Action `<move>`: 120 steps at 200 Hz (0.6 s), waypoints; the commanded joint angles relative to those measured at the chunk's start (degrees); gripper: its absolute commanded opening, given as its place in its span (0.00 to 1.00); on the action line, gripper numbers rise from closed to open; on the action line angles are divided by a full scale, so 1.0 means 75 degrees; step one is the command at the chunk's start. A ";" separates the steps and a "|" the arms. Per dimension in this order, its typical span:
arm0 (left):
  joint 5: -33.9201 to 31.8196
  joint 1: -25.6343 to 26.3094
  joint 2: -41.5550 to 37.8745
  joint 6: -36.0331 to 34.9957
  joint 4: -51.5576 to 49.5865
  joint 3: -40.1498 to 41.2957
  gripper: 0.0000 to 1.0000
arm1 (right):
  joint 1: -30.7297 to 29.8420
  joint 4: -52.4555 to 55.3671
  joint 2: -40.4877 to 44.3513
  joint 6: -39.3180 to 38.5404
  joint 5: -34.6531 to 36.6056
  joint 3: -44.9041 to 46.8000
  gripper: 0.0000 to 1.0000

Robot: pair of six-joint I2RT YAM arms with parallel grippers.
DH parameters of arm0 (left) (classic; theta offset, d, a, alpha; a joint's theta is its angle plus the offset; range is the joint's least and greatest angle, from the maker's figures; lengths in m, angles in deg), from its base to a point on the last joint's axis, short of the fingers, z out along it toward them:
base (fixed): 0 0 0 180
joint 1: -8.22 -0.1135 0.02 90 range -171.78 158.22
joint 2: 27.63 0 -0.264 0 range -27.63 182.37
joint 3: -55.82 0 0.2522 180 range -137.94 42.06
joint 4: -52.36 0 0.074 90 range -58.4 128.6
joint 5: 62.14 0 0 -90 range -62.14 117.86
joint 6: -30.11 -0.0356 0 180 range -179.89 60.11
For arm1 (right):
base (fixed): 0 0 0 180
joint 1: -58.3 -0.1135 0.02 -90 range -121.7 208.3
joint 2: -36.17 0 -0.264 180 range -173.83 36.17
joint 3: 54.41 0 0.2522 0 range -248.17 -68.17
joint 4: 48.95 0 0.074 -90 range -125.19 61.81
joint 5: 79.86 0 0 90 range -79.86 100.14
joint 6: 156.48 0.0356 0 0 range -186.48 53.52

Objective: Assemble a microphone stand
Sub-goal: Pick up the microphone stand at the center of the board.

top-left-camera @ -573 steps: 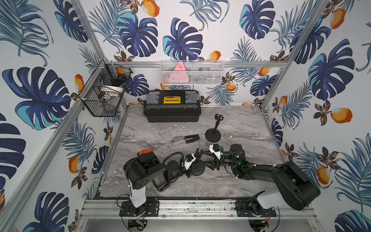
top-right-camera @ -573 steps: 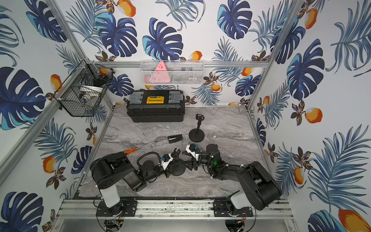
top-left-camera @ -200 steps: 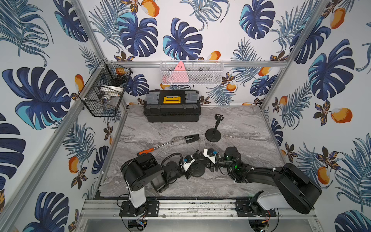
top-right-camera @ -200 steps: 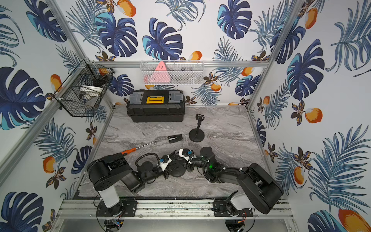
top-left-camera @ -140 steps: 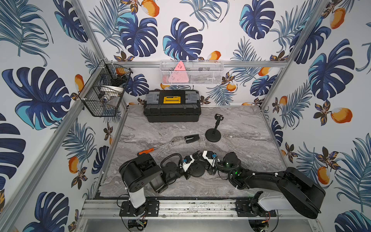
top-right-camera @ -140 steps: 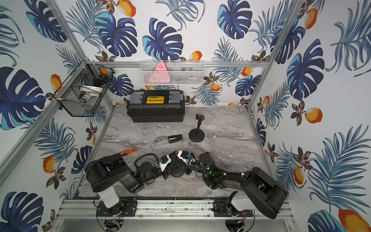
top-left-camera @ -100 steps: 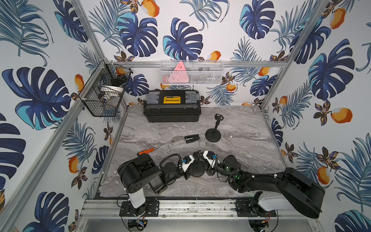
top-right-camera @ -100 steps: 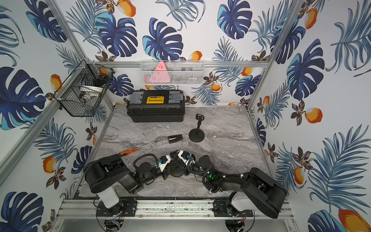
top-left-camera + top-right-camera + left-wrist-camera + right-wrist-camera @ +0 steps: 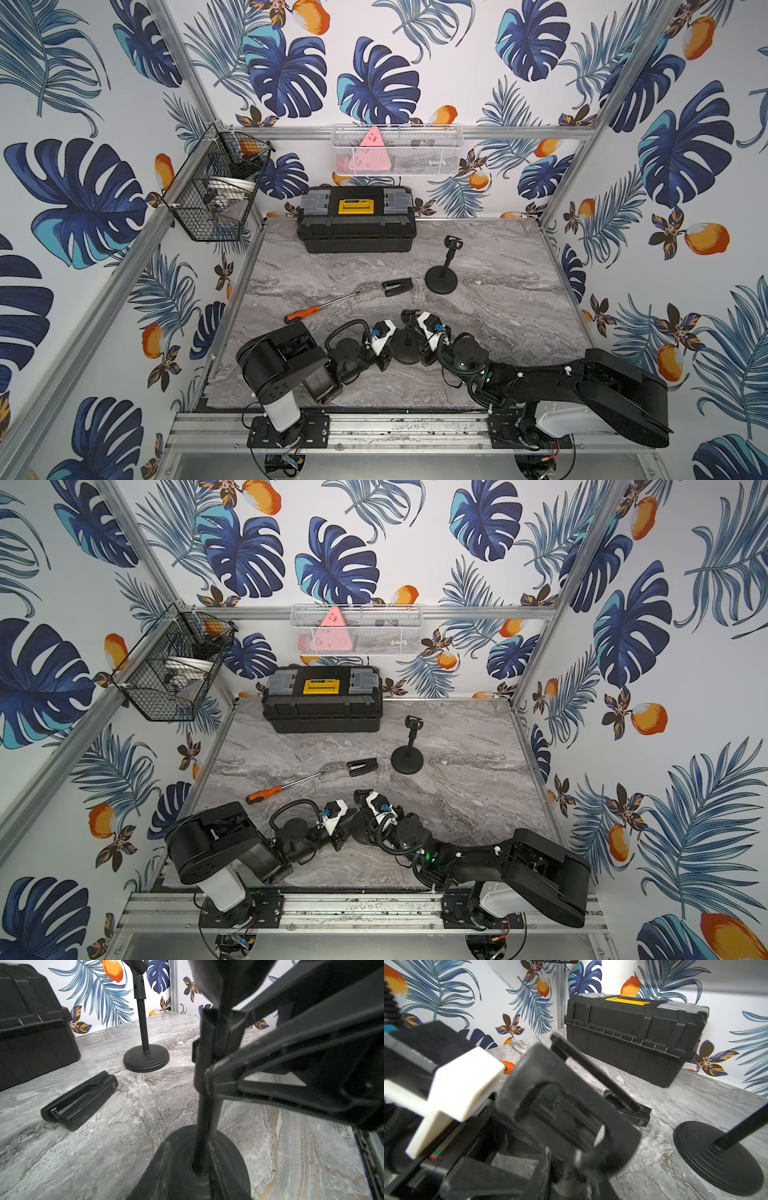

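The desk (image 9: 498, 257) is a grey, marble-veined slab inside an aluminium frame, and its three walls are papered with blue palm leaves and orange fruit. A black toolbox (image 9: 356, 224) with a yellow latch sits against the back wall. Above it hangs a white mesh basket (image 9: 397, 151) with a pink triangle inside. A black wire basket (image 9: 216, 195) is fixed to the wall on the robot's left.

An orange-handled screwdriver (image 9: 320, 307) lies mid-desk, its shaft angled toward a loose black stapler (image 9: 397, 286) that lies flat just beyond its tip. Just beside the stapler, toward the robot's right, the far microphone stand (image 9: 441, 282) is upright on its round base.

The near microphone stand (image 9: 407, 351) is at the front centre of the desk, between the two arms. Its disc base is flat on the marble. Its pole (image 9: 202, 1115) rises about vertically, so the long axis runs up from the desk. The U-shaped holder (image 9: 560, 1115) is at the top.

The right gripper (image 9: 209, 1051) comes in from the robot's right, and its jaws are clamped on the thicker upper part of the pole. The left gripper (image 9: 388, 353) sits by the lower part of the pole on the opposite side. Its jaws are partly apart.
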 commanded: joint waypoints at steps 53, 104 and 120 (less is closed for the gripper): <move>-0.0799 -0.0008 -0.0744 0.0829 0.0288 0.0458 0.58 | 0.0350 0.0924 0.0119 -0.0247 -0.0238 -0.0437 0.00; -0.0974 -0.0310 -0.2147 0.1878 -0.1320 0.0569 0.72 | 0.1023 0.2444 0.1111 -0.0333 -0.1207 -0.1205 0.00; -0.1009 -0.0346 -0.2739 0.2065 -0.2063 0.0492 0.74 | 0.1324 0.2894 0.1462 -0.0331 -0.1650 -0.1440 0.00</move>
